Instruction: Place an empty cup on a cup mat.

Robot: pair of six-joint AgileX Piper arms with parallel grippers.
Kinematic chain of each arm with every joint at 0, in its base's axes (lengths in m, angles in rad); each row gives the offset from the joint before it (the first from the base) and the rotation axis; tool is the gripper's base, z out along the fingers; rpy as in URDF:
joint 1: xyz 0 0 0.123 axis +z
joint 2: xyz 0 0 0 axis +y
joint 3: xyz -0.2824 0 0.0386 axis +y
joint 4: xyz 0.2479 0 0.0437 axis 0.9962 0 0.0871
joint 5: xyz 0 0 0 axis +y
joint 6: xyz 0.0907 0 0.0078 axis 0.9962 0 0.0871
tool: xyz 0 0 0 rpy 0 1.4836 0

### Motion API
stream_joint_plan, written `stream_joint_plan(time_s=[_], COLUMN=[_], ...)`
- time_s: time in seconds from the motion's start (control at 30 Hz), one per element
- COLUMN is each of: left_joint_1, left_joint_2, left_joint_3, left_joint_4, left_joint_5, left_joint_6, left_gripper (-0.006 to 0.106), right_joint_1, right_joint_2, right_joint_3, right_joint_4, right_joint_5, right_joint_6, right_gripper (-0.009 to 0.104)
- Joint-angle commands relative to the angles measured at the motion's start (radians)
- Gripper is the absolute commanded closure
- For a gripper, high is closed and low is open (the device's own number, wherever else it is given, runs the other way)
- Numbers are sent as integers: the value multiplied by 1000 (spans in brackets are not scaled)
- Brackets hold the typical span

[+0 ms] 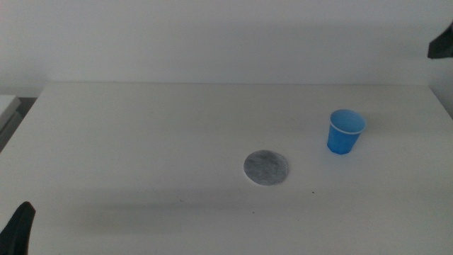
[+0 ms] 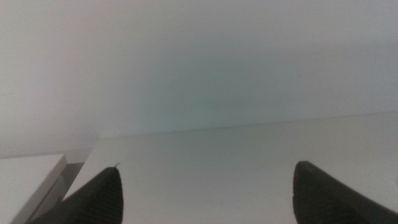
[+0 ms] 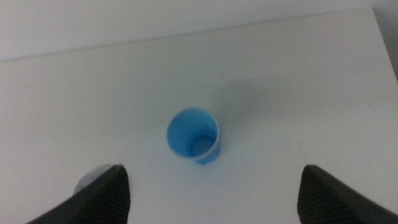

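Middle view, looking forward and down over the plain white desk [image 1: 141, 142]: a small bright blue tapered disposable cup with a thin pale rim [image 1: 345, 132] stands upright, mouth up, in the right half of the frame, a little above mid-height. A flat round mottled grey cup mat with a pale edge [image 1: 266, 168] lies flat near the centre of the frame, lower and to the left of the cup; the two are near each other but apart, with bare desk between them, so the cup is not on the mat. A dark tip of the left end effector [image 1: 19, 227] shows at the lower left corner of this frame, low over the near edge of the desk, and a dark piece of the right arm [image 1: 442, 41] shows at the upper right corner. Right wrist view: the right end effector [image 3: 214, 186] hangs above the desk with its two dark jaws spread wide and holding nothing; the cup [image 3: 193, 135] sits below, centred between them, its blue inside visibly empty, and an edge of the cup mat [image 3: 89, 180] peeks out beside one jaw. Left wrist view: the left end effector [image 2: 208, 190] is likewise spread open and empty, facing bare desk [image 2: 217, 162] and a pale wall [image 2: 199, 62], with a white ledge [image 2: 25, 180] beside the desk edge.
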Motion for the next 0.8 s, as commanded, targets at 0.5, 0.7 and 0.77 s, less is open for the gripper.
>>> stream_joint_plan(time_s=[0.5,0.7,0.77], left_joint_1=[-2,-2,-2], left_joint_2=[-4,-4,-4], left_joint_3=[0,0,0], left_joint_4=[0,0,0], left_joint_5=[-5,-5,-5], left_joint_6=[-3,-3,-3], left_gripper=[7,7,7], right_joint_1=[4,11,13], right_joint_2=[560,699,740], right_joint_3=[-360,-392,-392], right_joint_4=[46,56,69], right_joint_5=[156,137,118], right_joint_6=[2,2,2], right_gripper=[2,2,2])
